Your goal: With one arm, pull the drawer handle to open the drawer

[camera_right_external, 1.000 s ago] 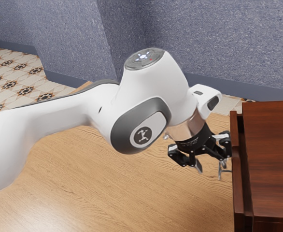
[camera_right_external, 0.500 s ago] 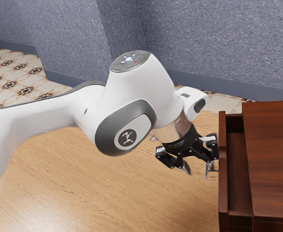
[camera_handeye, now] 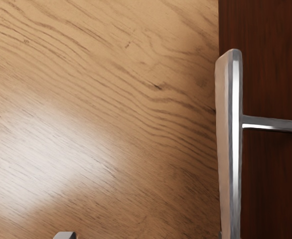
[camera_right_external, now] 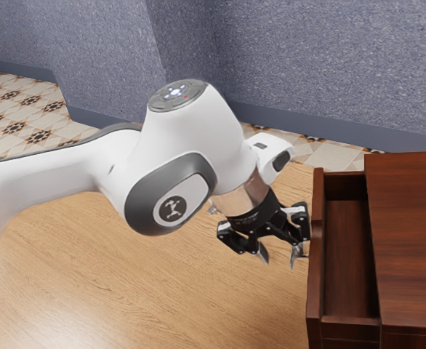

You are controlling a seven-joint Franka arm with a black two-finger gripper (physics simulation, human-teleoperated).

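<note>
1. Exterior view: the white Franka arm (camera_right_external: 169, 182) comes in from the exterior view's left and reaches down toward the right. Its black gripper (camera_right_external: 278, 253) hangs low over the light wooden tabletop (camera_right_external: 126, 291), just beside the drawer front (camera_right_external: 316, 247).
2. The jaws stand wide apart and point downward. Nothing is clamped between them, and the finger on the exterior view's right is closest to the drawer front.
3. The drawer (camera_right_external: 347, 254) is partly out of the dark wood cabinet (camera_right_external: 409, 240) at the exterior view's right, and its bare inside shows from above.
4. Patterned floor tiles (camera_right_external: 17, 109) and a grey-blue wall (camera_right_external: 307, 58) lie behind the table.
5. Wrist view: the silver drawer handle (camera_handeye: 229, 149) is a long flat bar. A short post (camera_handeye: 270, 123) holds it off the dark drawer front.
6. The tabletop's grain lies beside the handle. A metal fingertip (camera_handeye: 65, 234) shows well apart from the bar, and I cannot tell whether the other finger touches the handle.
</note>
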